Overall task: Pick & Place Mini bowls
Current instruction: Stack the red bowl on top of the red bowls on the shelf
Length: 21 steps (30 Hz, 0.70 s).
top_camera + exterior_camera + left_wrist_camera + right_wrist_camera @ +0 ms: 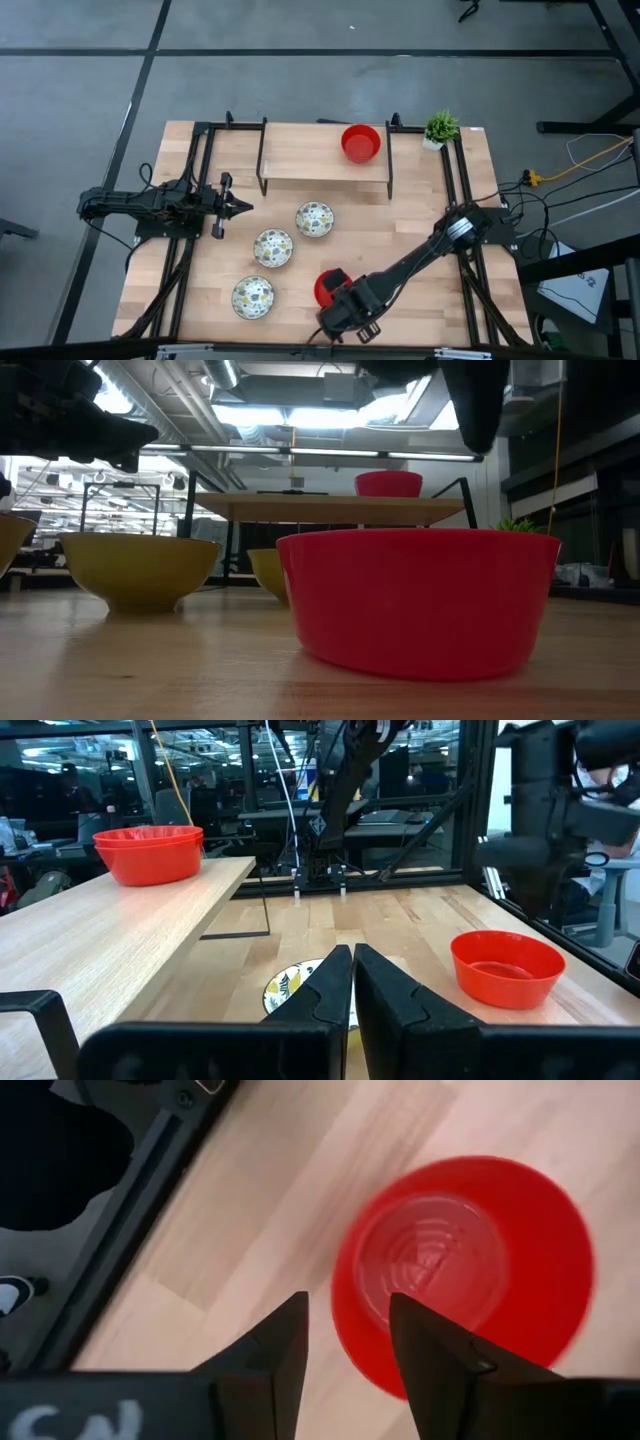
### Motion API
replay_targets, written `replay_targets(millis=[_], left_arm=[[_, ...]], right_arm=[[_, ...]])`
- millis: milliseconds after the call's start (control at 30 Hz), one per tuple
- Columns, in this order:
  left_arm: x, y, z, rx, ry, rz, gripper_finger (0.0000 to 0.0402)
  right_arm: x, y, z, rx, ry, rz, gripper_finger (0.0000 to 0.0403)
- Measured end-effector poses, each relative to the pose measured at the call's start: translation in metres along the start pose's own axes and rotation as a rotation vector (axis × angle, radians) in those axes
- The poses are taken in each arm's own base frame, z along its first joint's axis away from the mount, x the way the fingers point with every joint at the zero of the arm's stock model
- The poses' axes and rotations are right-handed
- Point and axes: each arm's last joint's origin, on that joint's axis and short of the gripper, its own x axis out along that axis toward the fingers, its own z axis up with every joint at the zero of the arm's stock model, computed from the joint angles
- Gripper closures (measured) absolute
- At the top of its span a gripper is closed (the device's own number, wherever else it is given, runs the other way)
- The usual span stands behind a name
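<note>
Right gripper (345, 1335) jaws spread, above red bowl (465, 1270) rim; left gripper (352, 982) jaws pressed together, empty.

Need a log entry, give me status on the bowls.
Right gripper open above glossy red bowl on table. Left gripper shut, parked left. Nothing blocking.

Evenly lit from above in the high view, with soft short shadows under the shelf (325, 180) on the table (400, 225). Strong backlight from ceiling lamps (300, 415) in the low view. Slightly blurred rim on the red bowl (465, 1265) in the right wrist view.
</note>
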Motion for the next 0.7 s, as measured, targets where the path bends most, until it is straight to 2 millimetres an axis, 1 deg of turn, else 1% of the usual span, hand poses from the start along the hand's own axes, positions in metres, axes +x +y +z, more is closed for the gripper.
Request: replay_targets(millis=[333,467,567,700], left_arm=[[0.0,0.0,0.0,0.0,0.0,0.0,0.0389],[0.0,0.0,0.0,0.0,0.0,-0.001,0.0393],[0.0,0.0,0.0,0.0,0.0,0.0,0.0393],[0.0,0.0,0.0,0.0,0.0,-0.001,0.0394]], right_arm=[[0.028,0.013,0.005,-0.022,0.017,0.006,0.026],[0.04,0.015,0.007,-0.025,0.023,-0.001,0.026],[0.049,0.013,0.008,-0.027,0.038,-0.067,0.026],[0.049,0.01,0.008,-0.028,0.041,-0.171,0.026]])
